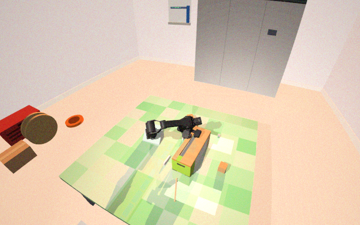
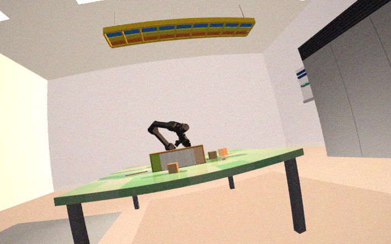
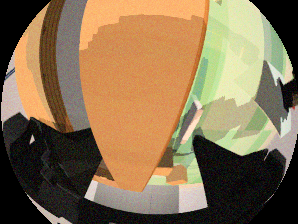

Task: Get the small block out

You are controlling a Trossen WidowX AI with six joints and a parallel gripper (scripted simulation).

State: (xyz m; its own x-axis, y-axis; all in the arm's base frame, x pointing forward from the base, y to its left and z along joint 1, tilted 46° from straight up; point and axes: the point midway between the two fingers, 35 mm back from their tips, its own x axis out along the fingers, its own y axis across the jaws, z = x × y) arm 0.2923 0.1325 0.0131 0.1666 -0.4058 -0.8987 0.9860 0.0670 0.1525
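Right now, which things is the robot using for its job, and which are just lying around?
For the job:
box
gripper, open and empty, above the box
table

Just lying about:
orange cube
thin stick
orange ring on the floor

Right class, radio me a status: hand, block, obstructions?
Hand open, empty, over far end of box. Small block on table beyond that end, not gripped. Nothing between hand and block.

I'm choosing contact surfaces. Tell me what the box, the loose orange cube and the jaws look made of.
Box: matte, wood-like orange-brown top with no grain or shine, and a painted-looking lime-green end; its front panel looks flat grey from the exterior view.
Loose orange cube: plain matte orange, wood or plastic; can't tell.
Gripper: dull black jaws, like hard plastic or coated metal.
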